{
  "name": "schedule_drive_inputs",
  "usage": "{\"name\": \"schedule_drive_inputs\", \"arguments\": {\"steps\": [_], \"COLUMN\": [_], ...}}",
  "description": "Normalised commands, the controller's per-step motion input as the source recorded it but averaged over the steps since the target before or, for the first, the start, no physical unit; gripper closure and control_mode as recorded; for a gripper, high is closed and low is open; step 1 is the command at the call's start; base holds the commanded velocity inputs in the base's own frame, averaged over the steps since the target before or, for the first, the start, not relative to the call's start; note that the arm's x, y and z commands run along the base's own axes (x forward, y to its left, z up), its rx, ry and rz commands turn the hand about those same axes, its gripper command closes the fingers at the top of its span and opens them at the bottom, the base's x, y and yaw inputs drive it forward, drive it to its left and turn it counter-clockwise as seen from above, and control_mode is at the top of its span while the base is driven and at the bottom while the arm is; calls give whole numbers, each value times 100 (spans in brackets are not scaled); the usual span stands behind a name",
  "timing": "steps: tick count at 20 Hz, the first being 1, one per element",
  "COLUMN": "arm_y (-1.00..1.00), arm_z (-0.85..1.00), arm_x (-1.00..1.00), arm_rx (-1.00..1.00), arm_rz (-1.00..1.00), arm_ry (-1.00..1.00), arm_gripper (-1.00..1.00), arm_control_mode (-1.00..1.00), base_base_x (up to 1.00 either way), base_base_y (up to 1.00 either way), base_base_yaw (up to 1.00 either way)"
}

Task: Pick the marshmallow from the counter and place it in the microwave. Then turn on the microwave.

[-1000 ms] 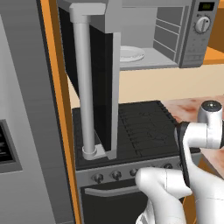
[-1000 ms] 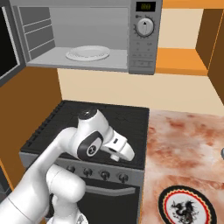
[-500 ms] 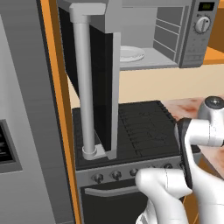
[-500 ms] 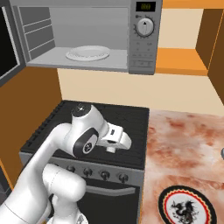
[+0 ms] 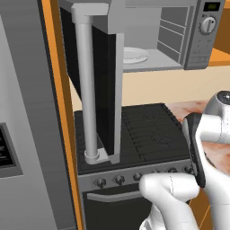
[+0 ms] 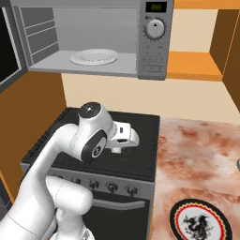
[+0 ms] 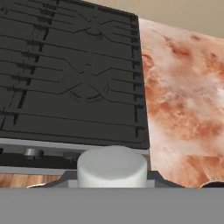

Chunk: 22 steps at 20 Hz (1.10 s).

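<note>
You have the marshmallow (image 7: 112,167) pinched between the jaws of the gripper (image 7: 112,177); in the hand view it sits at six o'clock, a stubby off-white cylinder hiding the fingertips, so the jaws stand partly closed around it rather than wide. It is off the counter (image 6: 197,159) and carried above the front edge of the black stovetop (image 6: 117,140), with the mottled stone at about three o'clock of the hand in the right base view. The microwave (image 6: 154,42) stands up at twelve o'clock with its door (image 5: 101,85) swung fully open, which is why the cavity and the round white plate (image 6: 93,57) inside are exposed: that plate looks like the natural landing spot. The arm is folded low over the stove, so I judge you must lift well up and reach inward before letting go. The dial (image 6: 154,29) waits beside the cavity for the second step, and the door probably needs closing first.
</note>
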Motion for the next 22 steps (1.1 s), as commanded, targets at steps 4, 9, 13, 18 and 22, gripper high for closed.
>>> {"name": "schedule_drive_inputs", "arguments": {"steps": [4, 9, 13, 18, 22], "arm_y": [17, 21, 26, 24, 26], "arm_z": [35, 30, 22, 24, 24], "arm_x": [7, 8, 7, 2, 7], "arm_rx": [-3, -7, -8, -8, -3], "arm_rz": [17, 15, 14, 12, 11], "arm_ry": [-1, -2, -7, -14, -15], "arm_gripper": [100, 100, 100, 100, 100], "arm_control_mode": [-100, -100, -100, -100, -100], "base_base_x": [0, 0, 0, 0, 0], "base_base_y": [0, 0, 0, 0, 0], "base_base_yaw": [0, 0, 0, 0, 0]}}
